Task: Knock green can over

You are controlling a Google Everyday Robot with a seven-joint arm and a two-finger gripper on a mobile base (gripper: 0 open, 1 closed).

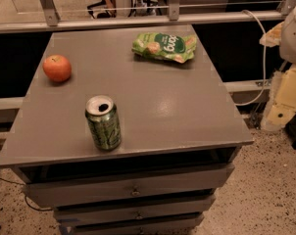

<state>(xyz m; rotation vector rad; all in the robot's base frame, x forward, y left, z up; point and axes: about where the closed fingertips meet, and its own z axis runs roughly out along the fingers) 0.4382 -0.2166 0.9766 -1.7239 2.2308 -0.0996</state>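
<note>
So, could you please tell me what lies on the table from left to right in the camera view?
Fruit → green can → snack bag. The end effector is in view.

Office-like: grey drawer cabinet (133, 192), speckled floor (268, 190).

Can (103, 123) front-left on table (162, 106), apple (57, 68) behind-left, snack bag (164, 47) behind-right, gripper (285, 99) beyond right edge.

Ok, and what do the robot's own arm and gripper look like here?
Only a slice shows at the right edge. The arm is bulky, rounded casing in off-white to pale cream, with no markings visible. The gripper, at the upper right past the table, is a pale cream tip. A white cable loops nearby; whether it is the robot's is unclear.
</note>
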